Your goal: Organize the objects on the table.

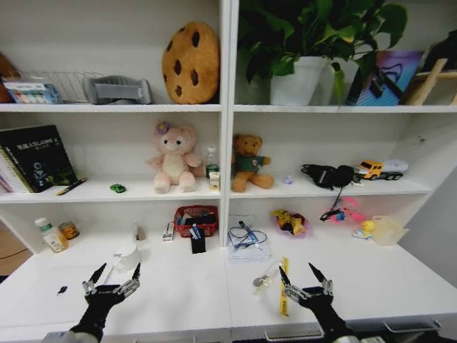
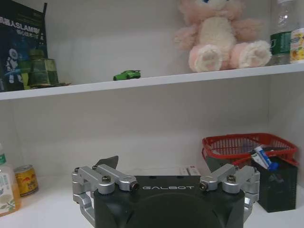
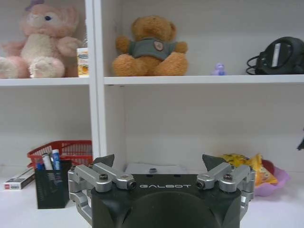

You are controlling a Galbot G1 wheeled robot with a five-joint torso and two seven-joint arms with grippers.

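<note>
Both grippers hover high over the front of the white table (image 1: 186, 296). My left gripper (image 1: 116, 273) (image 2: 164, 168) is open with nothing between its fingers. My right gripper (image 1: 300, 274) (image 3: 158, 162) is open too, and empty. A tiny green toy car (image 1: 118, 188) (image 2: 127, 75) sits on the shelf above the left gripper. A black pen (image 1: 71, 186) lies by the books there. Pens stand in a black holder (image 1: 198, 240) (image 3: 51, 183) in front of a red basket (image 1: 196, 218). A slim white flat item (image 1: 248, 248) with a cable on it lies ahead of the right gripper. A yellow strip (image 1: 283, 286) lies just left of that gripper.
A bottle (image 1: 44, 232) and a can (image 1: 69, 230) stand at the far left of the table, and a clear tub (image 1: 388, 230) and a pink bowl (image 1: 289, 223) on the right. A pink plush bear (image 1: 173, 158) and a brown bear (image 1: 248, 163) sit on the middle shelf, with a cookie cushion (image 1: 191, 63) above.
</note>
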